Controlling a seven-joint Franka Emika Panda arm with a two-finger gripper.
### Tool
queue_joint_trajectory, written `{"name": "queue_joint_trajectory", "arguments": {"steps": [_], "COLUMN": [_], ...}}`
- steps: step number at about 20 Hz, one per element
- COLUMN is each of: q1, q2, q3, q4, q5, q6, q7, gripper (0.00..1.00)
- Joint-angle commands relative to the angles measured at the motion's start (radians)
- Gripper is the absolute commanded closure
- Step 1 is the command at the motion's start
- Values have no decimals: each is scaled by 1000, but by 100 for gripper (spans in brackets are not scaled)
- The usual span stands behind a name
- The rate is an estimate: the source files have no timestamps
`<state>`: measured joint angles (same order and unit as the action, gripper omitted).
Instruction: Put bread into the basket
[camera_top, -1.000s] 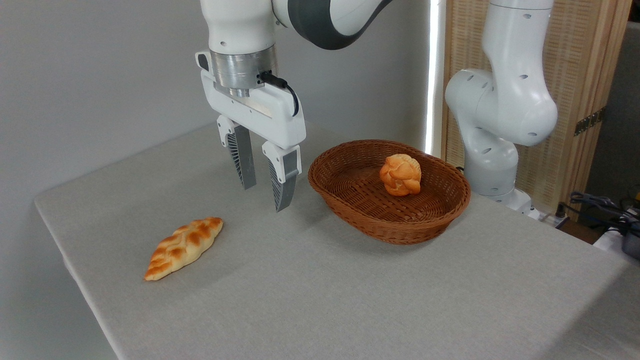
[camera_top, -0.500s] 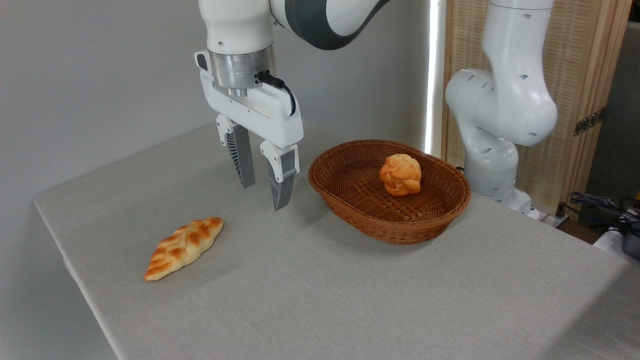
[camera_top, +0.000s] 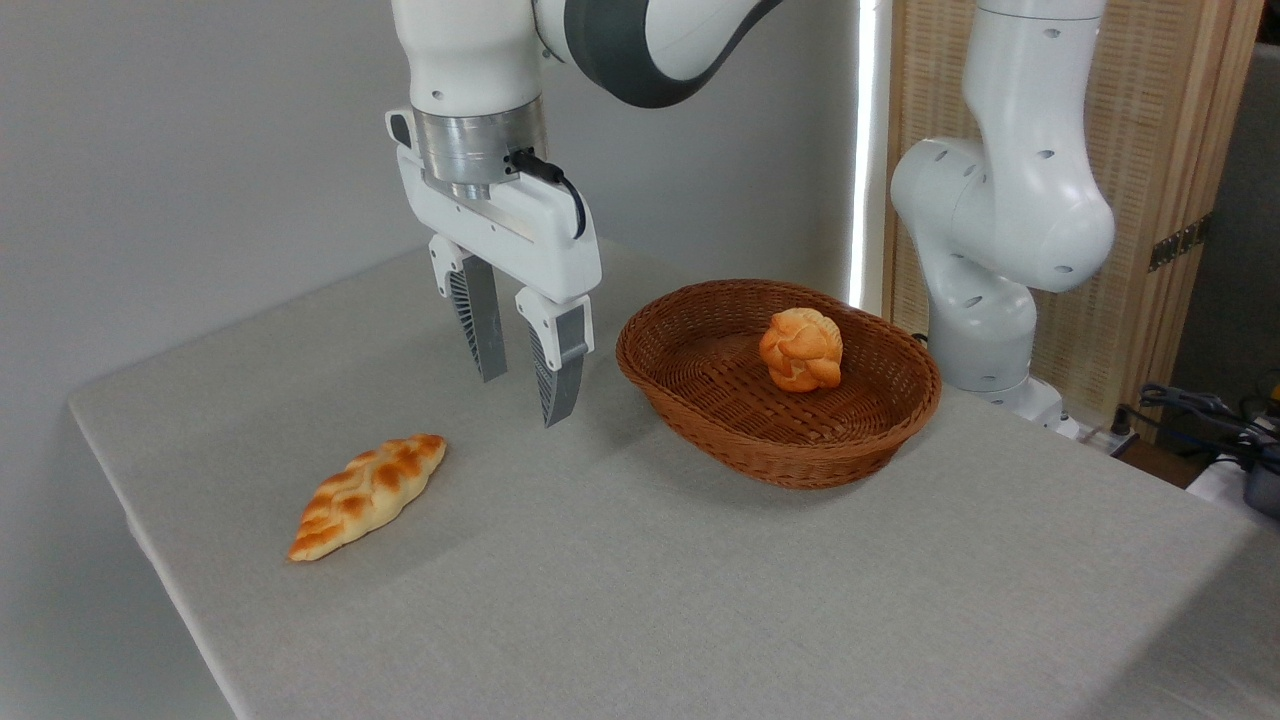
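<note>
The bread (camera_top: 368, 494), a long braided golden loaf with browned ridges, lies flat on the grey table near its left edge. To the right stands the oval reddish-brown wicker basket (camera_top: 700, 425). My gripper (camera_top: 520, 400) hangs open above the table between loaf and basket, fingers pointing down, nothing between them. It is up and to the right of the loaf, apart from it, and just left of the basket's rim.
A round knotted orange roll (camera_top: 801, 349) sits inside the basket. The arm's white base (camera_top: 990, 250) rises behind the basket at the back right. The table's left edge (camera_top: 150, 560) runs close to the loaf. Cables (camera_top: 1200, 410) lie at far right.
The gripper has barely moved over the second. The loaf, basket and roll have not moved.
</note>
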<state>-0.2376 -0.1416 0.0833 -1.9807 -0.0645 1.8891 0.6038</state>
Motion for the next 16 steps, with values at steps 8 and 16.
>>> {"name": "queue_joint_trajectory", "arguments": {"steps": [8, 16], "q1": [-6, -6], "q2": [10, 7], "q3": [1, -11], "q4": [16, 16], "q5": [2, 3], "q6": [-15, -27], "q7": [-19, -21], "gripper": [0, 0]}}
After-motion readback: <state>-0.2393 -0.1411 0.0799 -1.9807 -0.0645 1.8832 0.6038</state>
